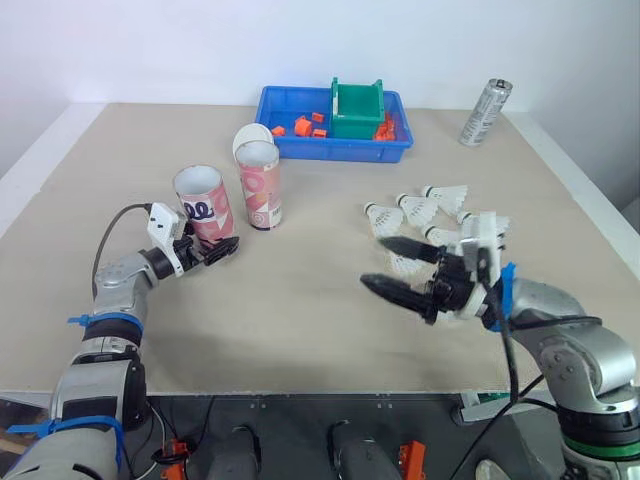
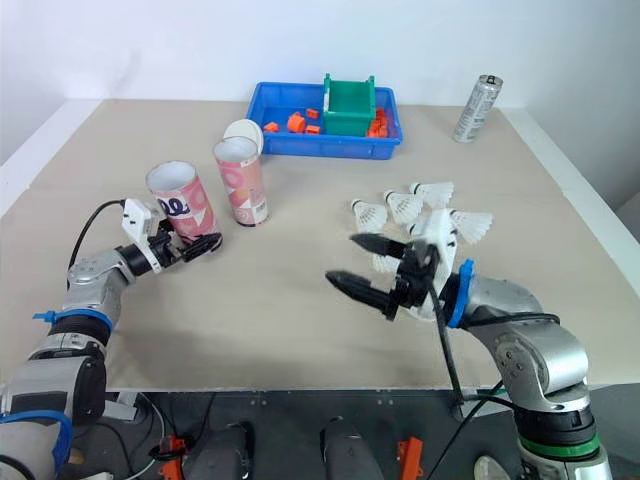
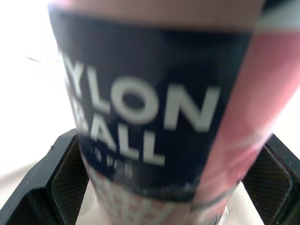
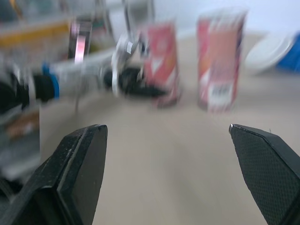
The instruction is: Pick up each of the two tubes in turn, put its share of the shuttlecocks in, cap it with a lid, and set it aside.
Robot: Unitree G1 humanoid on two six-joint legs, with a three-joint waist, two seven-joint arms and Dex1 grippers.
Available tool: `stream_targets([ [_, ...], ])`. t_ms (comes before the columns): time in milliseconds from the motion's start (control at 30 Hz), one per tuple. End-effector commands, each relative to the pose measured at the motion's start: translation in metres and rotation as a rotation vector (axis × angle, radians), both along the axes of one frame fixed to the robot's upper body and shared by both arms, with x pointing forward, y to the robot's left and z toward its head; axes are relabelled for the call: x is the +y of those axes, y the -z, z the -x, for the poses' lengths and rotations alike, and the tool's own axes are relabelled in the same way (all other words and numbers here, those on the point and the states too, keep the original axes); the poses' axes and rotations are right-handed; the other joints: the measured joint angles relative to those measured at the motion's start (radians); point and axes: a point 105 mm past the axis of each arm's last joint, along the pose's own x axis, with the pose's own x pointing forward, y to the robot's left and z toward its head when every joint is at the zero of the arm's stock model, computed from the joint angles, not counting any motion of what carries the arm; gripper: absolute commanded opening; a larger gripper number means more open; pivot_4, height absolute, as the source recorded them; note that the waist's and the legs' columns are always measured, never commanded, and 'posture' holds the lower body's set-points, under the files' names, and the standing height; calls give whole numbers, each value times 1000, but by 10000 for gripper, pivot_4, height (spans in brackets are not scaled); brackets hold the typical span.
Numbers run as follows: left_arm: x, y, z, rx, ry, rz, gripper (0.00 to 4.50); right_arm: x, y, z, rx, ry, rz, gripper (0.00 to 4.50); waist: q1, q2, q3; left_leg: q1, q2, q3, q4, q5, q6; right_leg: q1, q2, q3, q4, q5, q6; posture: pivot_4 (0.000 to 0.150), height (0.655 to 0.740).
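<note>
One tube (image 1: 203,205), tilted, clamped low in left gripper (image 1: 220,247).

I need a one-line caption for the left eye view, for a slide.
Left gripper grips the nearer tube at its base; the open right gripper hovers beside the loose shuttlecocks.

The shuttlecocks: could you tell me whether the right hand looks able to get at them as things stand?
Probably yes. The open, empty right hand sits right beside the shuttlecocks, nothing covering them; its fingers point away, towards the tube in the left hand, so it must turn round.
</note>
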Motion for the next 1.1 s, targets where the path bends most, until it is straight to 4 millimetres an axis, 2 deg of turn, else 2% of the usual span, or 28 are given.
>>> stream_targets([
  [33, -2, -13, -3, -52, 4, -5, 45000, 0, -8, 5, -22, -14, -18, 44705, 0, 0, 0, 0, 0, 0, 0, 0, 0, 0, 0, 0, 0, 0, 0, 1500, 7367],
  [767, -8, -16, -9, -56, 0, -1, 45000, 3, -5, 4, -11, -17, -20, 44705, 0, 0, 0, 0, 0, -1, 0, 0, 0, 1, 0, -1, 0, 0, 0, 1500, 7367],
  [800, -8, -16, -9, -56, -2, 1, 39420, 3, -5, 4, -11, -17, -20, 45000, 0, 0, 0, 0, 0, -1, 0, 0, 0, 1, 0, -1, 0, 0, 0, 1500, 7367],
  [833, -8, -16, -9, -56, -1, 3, 36250, 3, -5, 4, -12, -18, -19, 45000, 0, 0, 0, 0, 0, -1, 0, 0, 0, 1, 0, -1, 0, 0, 0, 1500, 7367],
  [1100, -6, -15, -6, -62, 0, -6, 36250, 4, -6, 4, -19, -24, -15, 45000, 0, 0, 0, 0, 0, -1, 1, 0, 0, 1, 0, -1, 0, 0, 0, 1500, 7367],
])
